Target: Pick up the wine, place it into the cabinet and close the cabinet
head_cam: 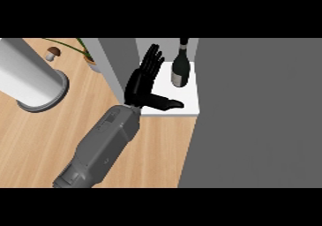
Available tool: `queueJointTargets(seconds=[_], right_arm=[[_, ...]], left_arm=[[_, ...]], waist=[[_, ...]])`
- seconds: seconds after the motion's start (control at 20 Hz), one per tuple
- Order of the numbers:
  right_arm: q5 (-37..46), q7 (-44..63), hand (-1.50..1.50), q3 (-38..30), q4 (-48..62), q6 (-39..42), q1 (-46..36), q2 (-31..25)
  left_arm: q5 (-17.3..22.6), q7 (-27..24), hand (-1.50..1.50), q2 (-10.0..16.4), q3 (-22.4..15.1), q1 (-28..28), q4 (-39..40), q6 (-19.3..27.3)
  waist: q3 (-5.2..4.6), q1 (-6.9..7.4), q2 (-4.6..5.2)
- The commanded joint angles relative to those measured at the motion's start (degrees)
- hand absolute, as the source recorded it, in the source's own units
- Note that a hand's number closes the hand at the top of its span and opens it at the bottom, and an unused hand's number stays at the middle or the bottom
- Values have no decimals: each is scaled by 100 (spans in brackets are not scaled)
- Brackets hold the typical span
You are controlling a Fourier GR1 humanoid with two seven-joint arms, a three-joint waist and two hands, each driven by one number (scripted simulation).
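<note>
Light brown wood worktop (39, 137), thin grain lines along it, all over the left side and the bottom. Soft, even light everywhere, only a faint shadow here and there. On the right, a big flat grey panel (261, 110), plain and smooth, from top to bottom (a door or a wall, hard to tell which). Between the two, the open cabinet (112, 62): a thin grey side wall on the left, a white shelf (192, 101) inside, bright against the grey. Far at the top left, a tall white round post (20, 70) on a grey ring base (56, 95), upright on the wood.
</note>
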Motion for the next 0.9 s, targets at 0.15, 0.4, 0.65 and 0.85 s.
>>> queueJointTargets(seconds=[0.15, 0.4, 0.65, 0.85], right_arm=[[14, 396, -150, 185, -1161, -124, 334, -107], [-114, 545, -150, -69, -1500, -139, 456, -390], [-160, 218, -150, -154, -1130, -18, 455, -439], [183, 420, -150, 284, -1341, 106, 397, -680]], left_arm=[[-105, 324, -150, 65, -616, 1389, -1642, 366], [-172, 382, -150, 219, -834, 2179, -2648, 477], [-11, 655, -150, 838, -815, 3203, -3854, 321], [42, 432, -150, 1005, -848, 3833, -4168, 28]], waist=[[0, 112, 5], [0, 18, 35], [7, 36, 54], [-5, 12, 61]])
